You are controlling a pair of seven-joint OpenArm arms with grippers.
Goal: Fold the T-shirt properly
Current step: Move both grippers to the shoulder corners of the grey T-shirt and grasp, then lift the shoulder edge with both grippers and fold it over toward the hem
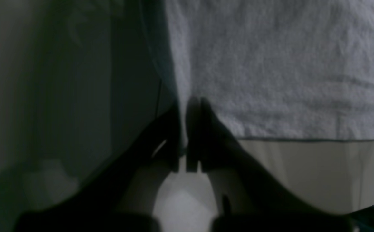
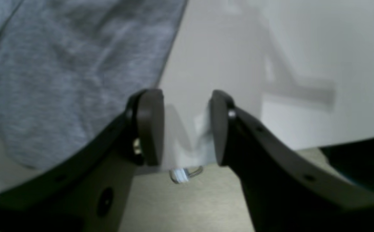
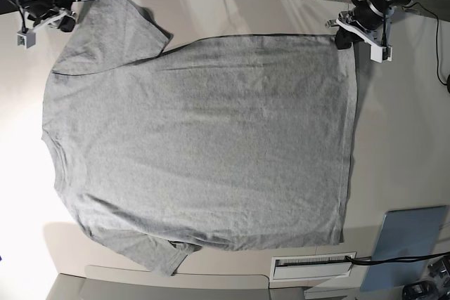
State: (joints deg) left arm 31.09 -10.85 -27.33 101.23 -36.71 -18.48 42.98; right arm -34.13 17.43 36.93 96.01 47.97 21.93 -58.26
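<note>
1. In the base view, nearest the camera, a blue-grey panel (image 3: 408, 245) lies on the desk (image 3: 401, 145) at the lower right, beside a white slotted strip (image 3: 312, 265).
2. The T-shirt (image 3: 204, 145) is spread flat, plain side up, over most of the desk. Its collar is at the view's left, its hem at the right, and one sleeve points toward each long edge.
3. At the far right corner of the hem, the left hand (image 1: 190, 106) is pinched closed on the shirt's edge. The fabric runs up between its dark fingers (image 1: 206, 135) in the left wrist view.
4. At the far left, the right hand (image 2: 185, 127) hangs with its jaws apart and nothing between them. It sits just off the shirt's edge, above bare desk.
</note>
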